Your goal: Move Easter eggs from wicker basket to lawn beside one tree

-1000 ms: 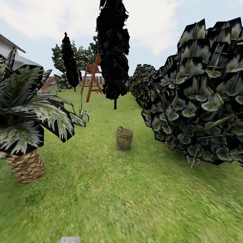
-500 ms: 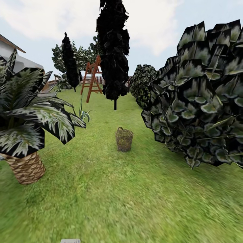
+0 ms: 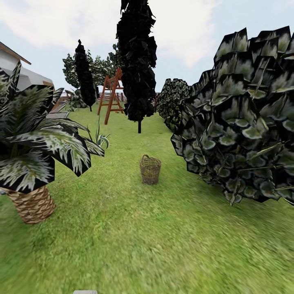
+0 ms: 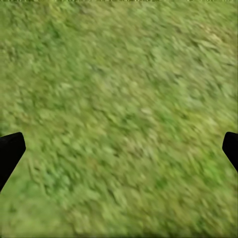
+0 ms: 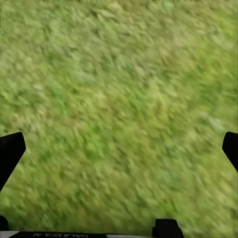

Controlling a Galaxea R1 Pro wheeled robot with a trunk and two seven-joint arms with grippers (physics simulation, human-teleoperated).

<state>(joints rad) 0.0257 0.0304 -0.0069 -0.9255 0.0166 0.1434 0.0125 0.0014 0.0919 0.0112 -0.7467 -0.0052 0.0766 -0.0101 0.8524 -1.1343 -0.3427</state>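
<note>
Sunlit garden lawn, with the basket straight ahead and both arms hanging over bare grass.

The wide green lawn [image 3: 134, 245] runs far back to a red wooden playset [image 3: 111, 96]. The small brown woven-twig wicker basket [image 3: 150, 169] stands upright at mid-distance, almost dead centre and well apart from the robot, so neither arm looks nearer. A dark blocky-leaved tree crown [image 3: 241, 122] fills the right; a short palm with a patterned trunk [image 3: 32, 204] stands near left. The left gripper [image 4: 119, 148] and right gripper [image 5: 119, 148] are both spread wide, holding nothing. The eggs are probably inside the basket, too small to make out.
</note>
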